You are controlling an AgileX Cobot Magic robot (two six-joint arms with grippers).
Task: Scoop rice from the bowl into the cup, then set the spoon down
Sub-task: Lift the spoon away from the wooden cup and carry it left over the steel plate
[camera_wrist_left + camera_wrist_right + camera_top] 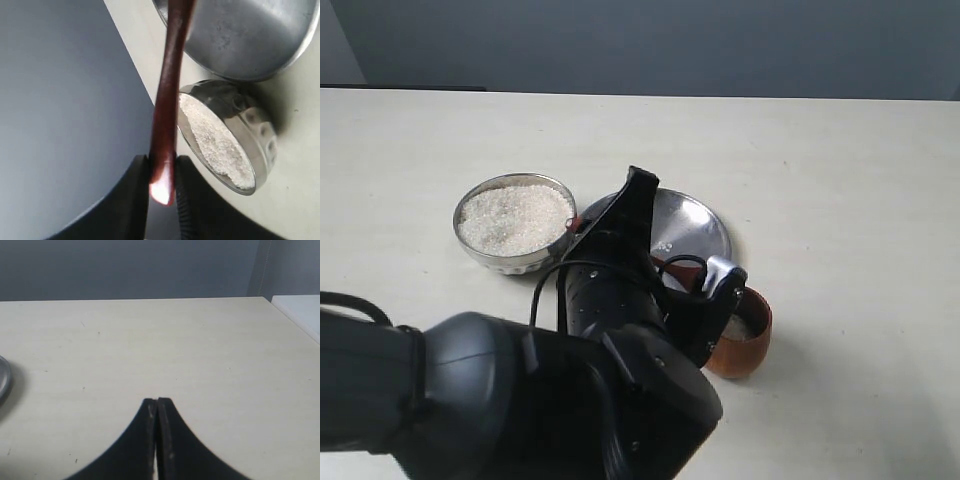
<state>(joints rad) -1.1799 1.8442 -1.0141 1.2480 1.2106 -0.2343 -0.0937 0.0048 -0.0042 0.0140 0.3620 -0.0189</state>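
The steel bowl (515, 222) (260, 145) holds a heap of white rice (512, 216) (215, 142). My left gripper (605, 225) (162, 167) is shut on the end of the reddish-brown spoon (170, 85) handle. The handle runs from beside the bowl out over the flat plate. A short stretch of the spoon (667, 267) shows by the arm; its head is hidden. The wooden cup (748, 345) stands just past the plate, half behind my left arm, with pale grains inside. My right gripper (157, 402) is shut on nothing above bare table.
A wide flat steel plate (695, 225) (240, 40) lies between bowl and cup; its edge (3, 377) shows in the right wrist view. My bulky left arm (520, 390) fills the front of the exterior view. A table edge (295, 315) runs past the right gripper.
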